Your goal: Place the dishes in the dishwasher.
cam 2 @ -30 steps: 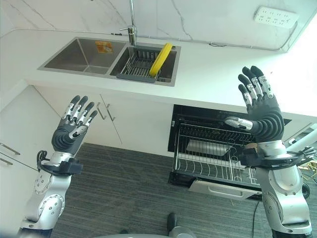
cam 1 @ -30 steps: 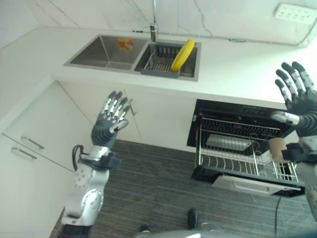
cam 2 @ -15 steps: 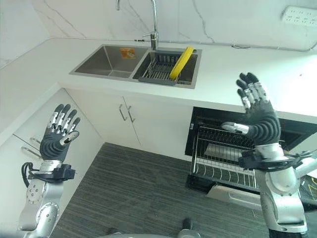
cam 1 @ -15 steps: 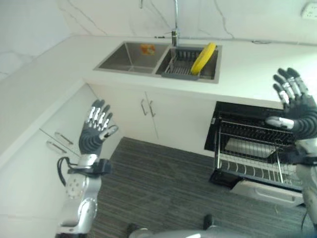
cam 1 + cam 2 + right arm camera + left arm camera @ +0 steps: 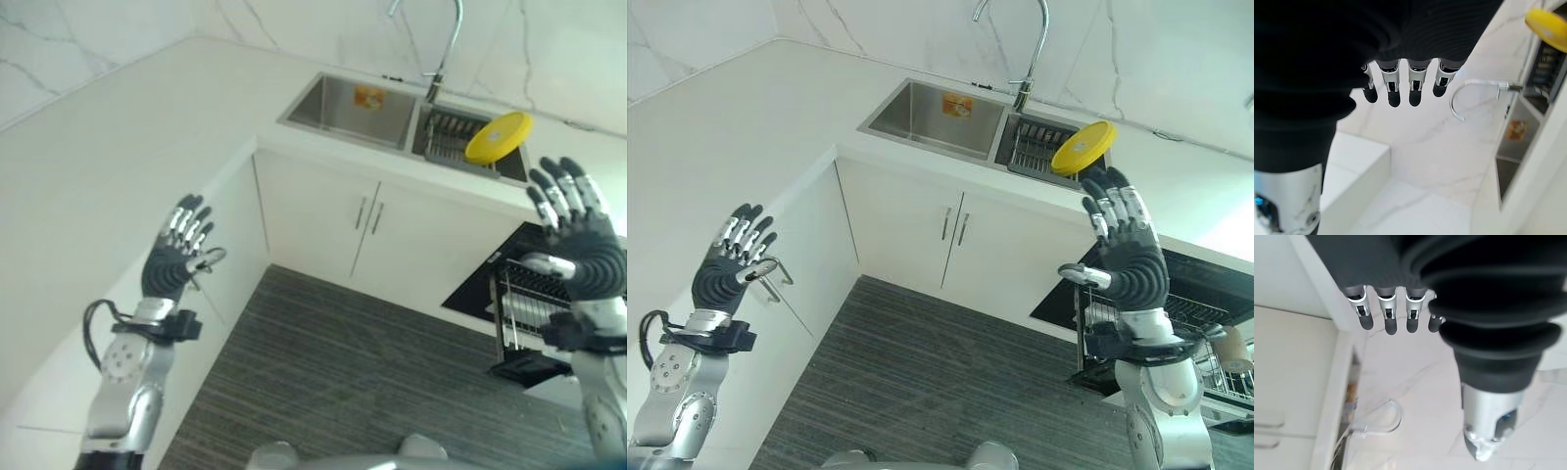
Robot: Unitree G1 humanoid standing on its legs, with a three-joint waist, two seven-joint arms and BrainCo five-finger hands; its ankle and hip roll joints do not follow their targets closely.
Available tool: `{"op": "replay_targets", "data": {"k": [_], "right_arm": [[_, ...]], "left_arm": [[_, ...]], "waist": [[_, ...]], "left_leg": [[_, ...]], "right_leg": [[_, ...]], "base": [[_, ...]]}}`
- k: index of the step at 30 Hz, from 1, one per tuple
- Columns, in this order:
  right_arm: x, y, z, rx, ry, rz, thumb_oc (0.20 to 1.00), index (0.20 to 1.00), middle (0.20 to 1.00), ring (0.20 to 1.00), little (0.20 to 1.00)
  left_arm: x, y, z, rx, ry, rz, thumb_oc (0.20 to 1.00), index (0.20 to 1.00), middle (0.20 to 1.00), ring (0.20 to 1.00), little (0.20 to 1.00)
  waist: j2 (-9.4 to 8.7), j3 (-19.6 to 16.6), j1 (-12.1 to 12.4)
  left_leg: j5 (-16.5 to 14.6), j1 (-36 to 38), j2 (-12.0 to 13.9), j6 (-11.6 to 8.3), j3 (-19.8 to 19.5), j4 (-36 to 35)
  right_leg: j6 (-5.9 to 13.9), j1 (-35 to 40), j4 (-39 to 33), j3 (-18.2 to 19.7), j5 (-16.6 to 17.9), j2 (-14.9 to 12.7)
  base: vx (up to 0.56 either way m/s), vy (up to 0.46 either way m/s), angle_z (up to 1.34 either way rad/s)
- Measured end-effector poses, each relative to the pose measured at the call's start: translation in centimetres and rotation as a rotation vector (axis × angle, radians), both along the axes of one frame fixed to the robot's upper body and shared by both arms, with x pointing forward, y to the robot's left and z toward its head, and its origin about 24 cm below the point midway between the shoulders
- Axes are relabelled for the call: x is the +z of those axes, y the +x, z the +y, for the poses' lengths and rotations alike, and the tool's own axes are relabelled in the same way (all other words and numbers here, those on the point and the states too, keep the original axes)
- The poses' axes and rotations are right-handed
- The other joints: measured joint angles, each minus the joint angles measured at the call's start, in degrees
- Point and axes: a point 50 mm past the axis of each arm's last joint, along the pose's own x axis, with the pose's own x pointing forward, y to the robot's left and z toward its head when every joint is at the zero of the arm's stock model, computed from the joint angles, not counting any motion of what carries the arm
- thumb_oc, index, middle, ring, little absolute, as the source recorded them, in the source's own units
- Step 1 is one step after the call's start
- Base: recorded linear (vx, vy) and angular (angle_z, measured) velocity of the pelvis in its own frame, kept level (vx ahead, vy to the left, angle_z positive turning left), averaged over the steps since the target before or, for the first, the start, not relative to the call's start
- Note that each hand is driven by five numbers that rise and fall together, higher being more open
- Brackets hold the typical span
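In the steel sink [image 5: 931, 116] rack [image 5: 1038, 157], a round yellow plate [image 5: 1083, 148].

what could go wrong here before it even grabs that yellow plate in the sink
1. The yellow plate leans on edge in the sink rack; a careless touch could tip it or slide it off.
2. The dishwasher rack stands pulled out just behind the raised, open right hand; lowering that arm might strike it.
3. The open left hand is well above the cabinet handles and could snag one only if lowered.
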Motion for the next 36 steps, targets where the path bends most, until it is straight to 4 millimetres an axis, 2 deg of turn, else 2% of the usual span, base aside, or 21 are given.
{"op": "replay_targets", "data": {"k": [2, 3, 5, 8, 11, 16, 18, 19, 20, 21, 22, 23, 24, 25, 26, 27, 29, 31, 32, 35, 36], "right_arm": [[0.5, 0.7, 0.5, 0.013, 0.003, -0.027, 1.0, 1.0, 1.0, 1.0, 1.0], [1.0, 0.9, 0.7, 0.024, -0.008, -0.048, 1.0, 1.0, 1.0, 1.0, 1.0], [0.8, 1.2, 0.3, 0.002, -0.007, -0.037, 1.0, 1.0, 1.0, 1.0, 1.0], [-0.3, 1.3, -0.3, -0.025, 0.0, 0.015, 1.0, 1.0, 1.0, 1.0, 1.0], [0.2, 1.5, -0.3, -0.029, -0.019, 0.0, 1.0, 1.0, 1.0, 1.0, 1.0], [0.4, 1.6, -0.4, -0.038, -0.014, -0.009, 1.0, 1.0, 1.0, 1.0, 1.0], [0.4, 1.7, -0.3, -0.033, -0.015, -0.011, 1.0, 1.0, 1.0, 1.0, 1.0], [0.4, 1.7, -0.2, -0.029, -0.015, -0.007, 1.0, 1.0, 1.0, 1.0, 1.0], [0.4, 1.8, -0.1, -0.024, -0.018, -0.01, 1.0, 1.0, 1.0, 1.0, 1.0], [0.4, 1.8, -0.1, -0.018, -0.019, -0.01, 1.0, 1.0, 1.0, 1.0, 1.0], [0.3, 1.8, 0.1, -0.012, -0.019, -0.007, 1.0, 1.0, 1.0, 1.0, 1.0], [0.3, 1.9, 0.2, -0.004, -0.018, -0.005, 1.0, 1.0, 1.0, 1.0, 1.0], [-0.1, 2.3, 0.5, 0.006, -0.004, 0.009, 1.0, 1.0, 1.0, 1.0, 1.0], [0.2, 2.6, 0.4, 0.005, -0.024, 0.008, 1.0, 1.0, 1.0, 1.0, 1.0], [-0.5, 2.6, 0.5, 0.004, -0.014, 0.04, 1.0, 1.0, 1.0, 1.0, 1.0], [-0.8, 2.5, 0.5, 0.015, -0.025, 0.057, 1.0, 1.0, 1.0, 1.0, 1.0], [-1.1, 2.4, 0.5, 0.024, -0.037, 0.077, 1.0, 1.0, 1.0, 1.0, 1.0], [-0.9, 2.4, 0.5, 0.024, -0.046, 0.072, 1.0, 1.0, 1.0, 1.0, 1.0], [-0.9, 2.4, 0.5, 0.025, -0.05, 0.069, 1.0, 1.0, 1.0, 1.0, 1.0], [-1.0, 1.9, -0.1, 0.013, -0.059, 0.078, 1.0, 1.0, 1.0, 1.0, 1.0], [-0.8, 1.7, 0.1, 0.019, -0.061, 0.068, 1.0, 1.0, 1.0, 1.0, 1.0]], "left_arm": [[-0.2, 0.3, -0.7, -0.018, 0.025, 0.008, 1.0, 1.0, 1.0, 1.0, 1.0], [-0.2, 0.3, -1.0, -0.015, 0.054, 0.01, 1.0, 1.0, 1.0, 1.0, 1.0], [-0.4, 0.2, -0.7, 0.02, 0.055, 0.025, 1.0, 1.0, 1.0, 1.0, 1.0], [-0.6, 0.0, -0.6, 0.036, 0.057, 0.036, 1.0, 1.0, 1.0, 1.0, 1.0], [0.0, -0.1, -1.0, 0.051, 0.083, 0.011, 1.0, 1.0, 1.0, 1.0, 1.0], [0.0, 0.0, -1.0, 0.077, 0.07, 0.011, 1.0, 1.0, 1.0, 1.0, 1.0], [-0.2, 0.1, -1.3, 0.069, 0.065, 0.016, 1.0, 1.0, 1.0, 1.0, 1.0], [-0.4, 0.3, -1.5, 0.06, 0.06, 0.023, 1.0, 1.0, 1.0, 1.0, 1.0], [-0.6, 0.3, -2.1, 0.044, 0.03, 0.035, 1.0, 1.0, 1.0, 1.0, 1.0], [-1.2, 0.2, -2.9, 0.029, -0.003, 0.051, 1.0, 1.0, 1.0, 1.0, 1.0], [-1.6, 0.0, -3.2, 0.023, -0.018, 0.063, 1.0, 1.0, 1.0, 1.0, 1.0], [-1.9, -0.2, -3.0, 0.029, -0.016, 0.078, 1.0, 1.0, 1.0, 1.0, 1.0], [-2.6, -0.3, -2.9, 0.039, -0.026, 0.102, 1.0, 1.0, 1.0, 1.0, 1.0], [-2.8, 0.1, -3.1, 0.048, -0.049, 0.098, 1.0, 1.0, 1.0, 1.0, 1.0], [-3.7, 0.3, -3.3, 0.044, -0.055, 0.136, 1.0, 1.0, 1.0, 1.0, 1.0], [-4.1, 0.1, -3.4, 0.042, -0.055, 0.149, 1.0, 1.0, 1.0, 1.0, 1.0], [-4.3, -0.4, -3.2, 0.053, -0.059, 0.145, 1.0, 1.0, 1.0, 1.0, 1.0], [-4.4, -0.9, -3.2, 0.053, -0.06, 0.145, 1.0, 1.0, 1.0, 1.0, 1.0], [-4.2, -1.0, -3.1, 0.052, -0.06, 0.132, 1.0, 1.0, 1.0, 1.0, 1.0], [-3.9, -1.0, -3.0, 0.053, -0.057, 0.12, 1.0, 1.0, 1.0, 1.0, 1.0], [-3.8, -1.0, -2.9, 0.057, -0.055, 0.114, 1.0, 1.0, 1.0, 1.0, 1.0]], "waist": [[-0.38, 0.0, -0.1], [-1.09, -0.3, 0.2], [-1.48, -0.5, -0.2], [-0.19, -0.2, -0.2], [1.17, -0.3, -1.0], [2.68, -0.5, -2.6], [1.79, -0.4, -2.6], [0.9, -0.4, -2.9], [0.4, -0.2, -2.5], [0.29, -0.1, -2.2], [0.22, -0.1, -2.5], [0.19, 0.0, -2.5], [2.88, -0.2, -3.0], [5.21, 0.5, -3.7], [5.73, 0.6, -4.9], [5.58, 0.5, -4.0], [5.85, 0.8, -2.3], [5.6, 0.8, -2.1], [5.55, 0.8, -1.2], [5.7, 1.0, -1.0], [5.76, 1.0, -0.7]], "left_leg": [[0.0, 0.1, -0.9, 0.05, 0.6, -0.3], [-0.1, 0.2, -2.1, 0.02, 1.9, -0.6], [-0.1, 0.7, -3.3, -0.05, 2.1, -1.3], [-0.1, 1.1, -2.7, -0.18, 2.3, -1.9], [0.2, 1.4, -2.0, -0.93, 3.1, -2.1], [-0.7, 1.2, 0.1, -3.01, 4.7, 0.4], [-1.8, -1.7, 1.6, -4.3, 5.2, 8.7], [-2.0, -5.1, 2.4, -4.59, 5.0, 16.5], [-0.2, -11.5, 4.9, -6.15, 4.3, 30.7], [1.5, -17.9, 6.2, -7.88, -0.2, 40.3], [1.0, -20.7, 6.2, -7.69, -1.5, 41.5], [0.3, -20.6, 6.4, -6.39, -0.5, 34.7], [1.1, -16.1, 7.3, -5.73, -0.5, 12.3], [3.7, -13.5, 10.8, -8.05, -2.3, -3.6], [5.0, -13.8, 10.7, -7.39, -2.7, -5.8], [6.2, -14.0, 10.6, -8.34, -5.4, -5.8], [7.6, -14.1, 10.8, -9.77, -9.4, -5.4], [7.6, -13.8, 10.3, -9.69, -3.3, -5.4], [7.6, -13.5, 9.1, -9.62, -3.4, -5.4], [9.8, -9.4, 6.5, -6.6, -1.3, -5.7], [13.6, -8.2, 5.5, -4.32, -1.5, -5.7]], "right_leg": [[-0.87, 0.5, -3.6, -2.2, -0.3, 2.5], [-1.17, 0.9, -8.6, -4.2, 0.9, 2.9], [-2.14, 3.6, -16.3, -4.5, 2.7, 3.4], [-3.12, 5.9, -21.8, -4.2, 5.1, 5.4], [-3.74, 8.2, -26.2, -3.3, 6.4, 7.1], [-5.72, 8.2, -26.9, -1.9, 6.0, 9.0], [-8.3, 7.1, -24.2, -0.8, 3.3, 9.0], [-9.11, 6.9, -23.7, -0.5, 2.8, 8.5], [-9.72, 7.4, -23.8, 0.7, 2.5, 8.6], [-10.46, 8.4, -23.9, 2.0, 2.2, 8.8], [-10.48, 8.2, -24.0, 2.6, 2.1, 8.8], [-9.45, 8.9, -25.2, 2.7, 2.7, 8.9], [-1.92, 9.7, -24.2, 1.2, -0.3, 9.8], [-11.52, 7.4, -16.2, 4.1, -2.7, 10.8], [-9.69, 9.6, -18.2, 3.6, -2.5, 10.8], [-8.23, 10.8, -19.8, 5.3, -2.3, 11.2], [-8.91, 12.7, -21.8, 7.0, -2.0, 12.0], [-9.96, 16.5, -24.9, 6.3, -0.9, 12.0], [-9.88, 18.0, -26.2, 6.6, -0.9, 12.0], [-6.39, 23.4, -28.3, 7.1, -3.1, 11.2], [-5.15, 24.3, -28.3, 7.9, -3.9, 10.2]], "base": [[0.03, 0.013, -0.27], [0.05, -0.042, -0.4], [0.04, -0.099, -0.25], [0.02, -0.151, -0.13], [0.1, -0.225, -0.14], [0.07, -0.263, -0.18], [0.04, -0.287, -0.4], [0.07, -0.239, -0.39], [0.1, -0.144, -0.47], [0.17, -0.03, -0.57], [0.22, 0.126, -0.64], [0.21, 0.164, -0.79], [0.28, 0.264, -0.81], [0.32, 0.256, -0.33], [0.33, 0.249, -0.09], [0.24, 0.152, -0.19], [0.18, 0.115, -0.42], [0.19, 0.13, -0.03], [0.36, 0.228, -0.07], [0.37, 0.217, -0.1], [0.29, 0.159, -0.25]]}}
